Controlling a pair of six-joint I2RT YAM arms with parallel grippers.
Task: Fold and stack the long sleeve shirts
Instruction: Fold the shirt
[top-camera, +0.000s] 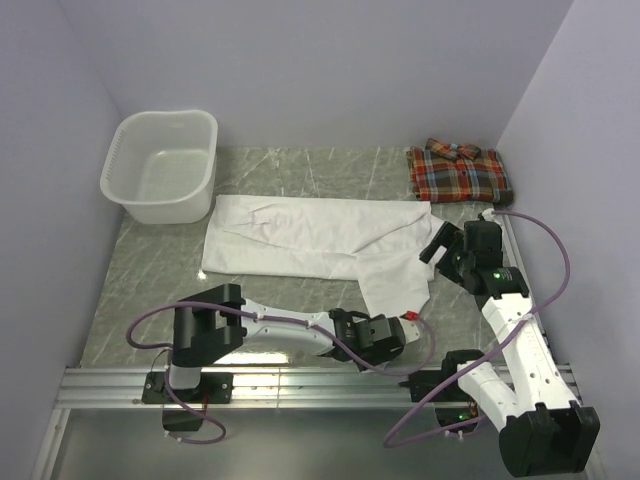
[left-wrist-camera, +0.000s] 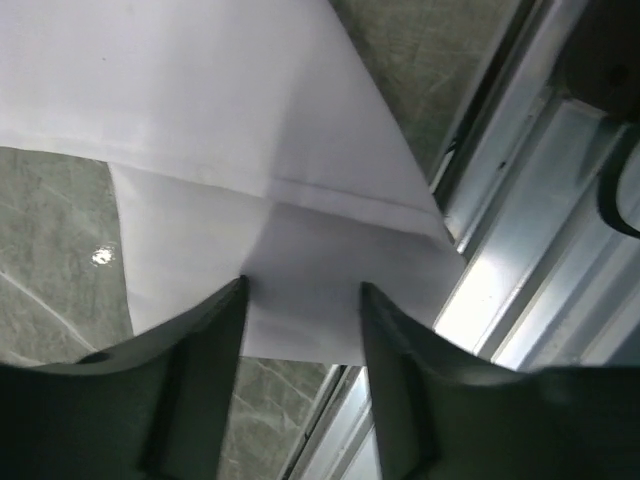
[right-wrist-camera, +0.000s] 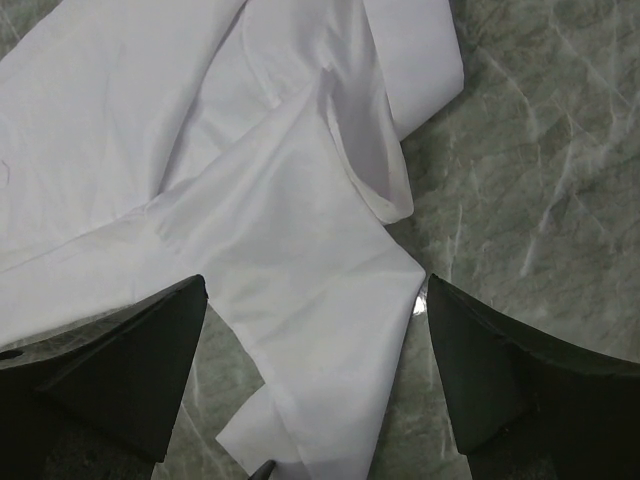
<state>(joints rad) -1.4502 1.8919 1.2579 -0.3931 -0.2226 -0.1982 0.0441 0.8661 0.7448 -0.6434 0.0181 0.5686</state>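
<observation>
White shirt (top-camera: 300, 235) fold in hand — plaid shirt (top-camera: 458, 172) done, beyond right gripper (right-wrist-camera: 316, 285). It gapes wide over a sleeve (right-wrist-camera: 300, 330); left gripper (left-wrist-camera: 302, 290) half-open astride the cloth's edge — next, I pinch only that edge.

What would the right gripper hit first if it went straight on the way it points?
Most likely the plain white cloth shirt: its rumpled fold lies straight ahead of the open right gripper, though how far is unclear.

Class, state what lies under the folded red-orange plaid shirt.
The folded red-orange plaid cloth shirt lies on the grey marbled tabletop, visible around its edges. Whether anything sits beneath it cannot be seen; the cloth covers that patch.
</observation>
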